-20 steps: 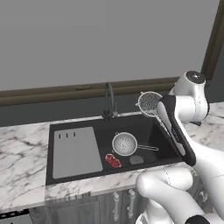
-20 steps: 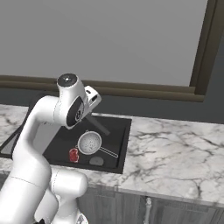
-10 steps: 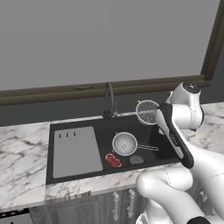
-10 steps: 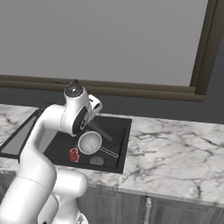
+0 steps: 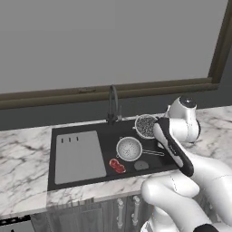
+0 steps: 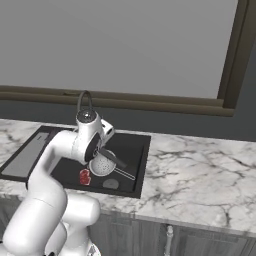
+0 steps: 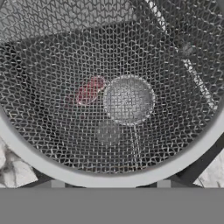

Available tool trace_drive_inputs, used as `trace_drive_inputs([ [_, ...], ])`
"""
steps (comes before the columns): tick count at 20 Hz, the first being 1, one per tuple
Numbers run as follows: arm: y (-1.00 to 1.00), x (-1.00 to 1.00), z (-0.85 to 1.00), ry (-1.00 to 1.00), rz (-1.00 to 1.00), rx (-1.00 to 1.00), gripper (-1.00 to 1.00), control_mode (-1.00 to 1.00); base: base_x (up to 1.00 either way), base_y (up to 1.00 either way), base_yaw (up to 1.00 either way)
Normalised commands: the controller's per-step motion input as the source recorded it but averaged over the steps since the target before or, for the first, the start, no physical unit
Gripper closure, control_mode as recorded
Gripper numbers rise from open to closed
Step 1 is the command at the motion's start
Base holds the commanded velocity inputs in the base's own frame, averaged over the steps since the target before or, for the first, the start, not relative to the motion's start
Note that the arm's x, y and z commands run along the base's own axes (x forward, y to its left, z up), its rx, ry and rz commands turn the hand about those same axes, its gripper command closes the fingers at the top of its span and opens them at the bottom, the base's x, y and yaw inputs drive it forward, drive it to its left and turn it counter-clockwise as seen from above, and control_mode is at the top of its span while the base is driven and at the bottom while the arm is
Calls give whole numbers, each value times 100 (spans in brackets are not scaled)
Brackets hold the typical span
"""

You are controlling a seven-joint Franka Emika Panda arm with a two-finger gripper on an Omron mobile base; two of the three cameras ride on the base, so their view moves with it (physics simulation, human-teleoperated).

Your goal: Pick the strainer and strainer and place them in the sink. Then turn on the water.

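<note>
A silver mesh strainer (image 5: pixel 146 126) hangs over the back right corner of the black sink (image 5: pixel 86 131), with my gripper (image 5: pixel 157 124) shut on its long black handle (image 6: pixel 114 158). In the hand view its mesh and silver rim (image 7: pixel 109 177) sit right in front of the camera. The other strainer (image 5: pixel 129 148), a deep bowl with a thin wire handle (image 5: pixel 154 153), rests on the sink floor below and to the left. The dark arched faucet (image 5: pixel 113 104) stands behind the basin. No water runs.
A flat grey slotted board (image 5: pixel 79 156) covers the sink's left half. A red object (image 5: pixel 117 166) and the round grey drain (image 5: pixel 141 165) lie near the front wall. Marble counter (image 5: pixel 22 154) flanks the basin, and a dark window sill runs behind it.
The arm has swung down and a little left, bringing the held strainer from above the counter's back edge to low over the sink. The strainer in the sink has not moved.
</note>
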Motion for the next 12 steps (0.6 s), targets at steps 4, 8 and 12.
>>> trace_drive_inputs([
  [4,18,37,-41,9,2,0,100,-100,0,0,0],
  [8,16,33,-41,10,3,0,100,-100,0,0,0],
  [12,16,45,-44,14,4,0,100,-100,0,0,0],
])
